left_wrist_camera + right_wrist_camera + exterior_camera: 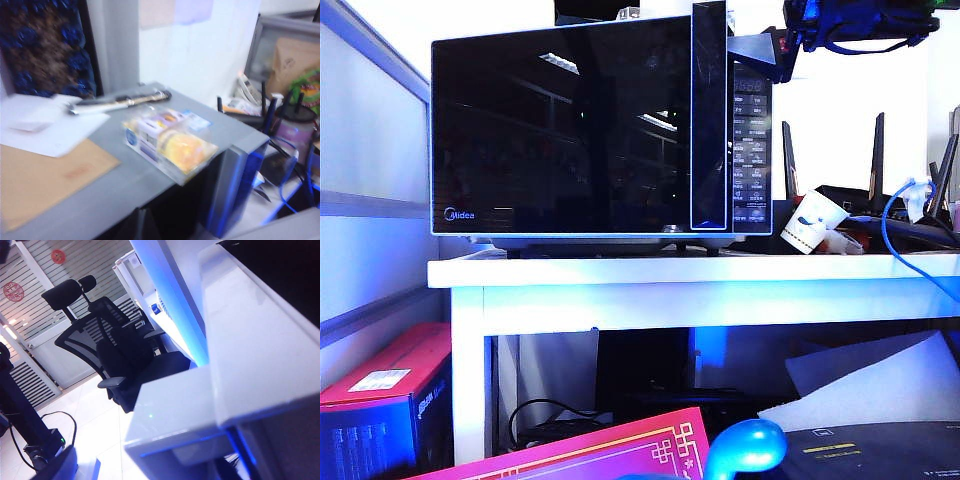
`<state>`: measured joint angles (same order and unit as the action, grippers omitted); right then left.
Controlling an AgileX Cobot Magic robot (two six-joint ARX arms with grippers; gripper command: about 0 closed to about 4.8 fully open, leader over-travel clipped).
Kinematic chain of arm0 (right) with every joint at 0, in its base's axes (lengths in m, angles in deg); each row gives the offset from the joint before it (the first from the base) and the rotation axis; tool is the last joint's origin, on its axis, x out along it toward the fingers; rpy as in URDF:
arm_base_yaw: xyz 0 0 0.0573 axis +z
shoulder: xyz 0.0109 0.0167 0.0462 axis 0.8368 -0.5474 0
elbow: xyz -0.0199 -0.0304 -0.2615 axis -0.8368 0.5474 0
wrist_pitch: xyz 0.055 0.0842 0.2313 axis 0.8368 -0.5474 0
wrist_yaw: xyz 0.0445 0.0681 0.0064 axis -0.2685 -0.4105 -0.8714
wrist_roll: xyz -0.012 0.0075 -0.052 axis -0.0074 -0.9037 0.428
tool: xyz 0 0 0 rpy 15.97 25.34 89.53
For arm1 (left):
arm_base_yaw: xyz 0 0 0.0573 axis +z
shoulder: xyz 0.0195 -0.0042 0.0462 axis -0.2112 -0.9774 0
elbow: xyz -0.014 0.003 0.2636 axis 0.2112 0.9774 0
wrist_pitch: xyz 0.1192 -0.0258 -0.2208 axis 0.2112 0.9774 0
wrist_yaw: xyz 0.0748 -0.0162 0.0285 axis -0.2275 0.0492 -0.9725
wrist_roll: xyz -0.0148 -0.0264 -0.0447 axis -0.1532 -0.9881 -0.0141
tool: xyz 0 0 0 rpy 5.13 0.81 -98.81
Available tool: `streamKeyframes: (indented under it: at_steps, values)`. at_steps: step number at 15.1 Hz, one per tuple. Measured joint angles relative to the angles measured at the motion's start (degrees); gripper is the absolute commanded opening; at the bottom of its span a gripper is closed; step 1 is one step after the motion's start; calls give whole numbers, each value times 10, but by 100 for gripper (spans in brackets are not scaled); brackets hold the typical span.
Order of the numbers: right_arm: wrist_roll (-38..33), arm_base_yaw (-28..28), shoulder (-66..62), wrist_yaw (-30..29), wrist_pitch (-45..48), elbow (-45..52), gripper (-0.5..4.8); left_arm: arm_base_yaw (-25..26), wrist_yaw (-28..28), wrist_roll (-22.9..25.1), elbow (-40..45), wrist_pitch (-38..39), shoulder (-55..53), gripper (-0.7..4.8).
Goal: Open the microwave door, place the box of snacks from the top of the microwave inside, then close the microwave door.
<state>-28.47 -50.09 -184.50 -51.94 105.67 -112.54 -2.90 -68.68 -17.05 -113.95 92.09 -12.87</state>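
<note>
Black microwave (590, 130), one box of snacks (167, 142) atop

**Dark arms show only in part**

The right arm (860, 22), at the upper right corner of the exterior view, is a black, blocky housing washed in blue light, with a thin dark cable (865, 47) looping beneath it. The right gripper (765, 52) at its end shows a flat, dark, wedge-shaped finger with a small red spot beside it. Of the left gripper (138, 225), only a blurred dark tip shows at the edge of the left wrist view.
</note>
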Motion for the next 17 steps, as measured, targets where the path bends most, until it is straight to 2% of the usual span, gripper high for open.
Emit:
streamKeyframes:
  at_steps: [8, 14, 15, 16, 17]
  values:
    - [0, 0, 0, 2, 0, 0, 333, -10, 14, 2, 0, -61, -113, -6]
    - [-3, 0, 0, 2, 0, 0, 333, -11, 16, 2, 0, -60, -144, -6]
    - [-3, 0, 0, 2, 0, 0, 341, -12, 16, 2, 0, -56, -148, -6]
    - [-4, 0, 0, 2, 0, 0, 378, -14, 23, 5, -1, -55, -157, -6]
    - [-3, 0, 0, 2, 0, 0, 392, -14, 25, 4, -2, -53, -158, -6]
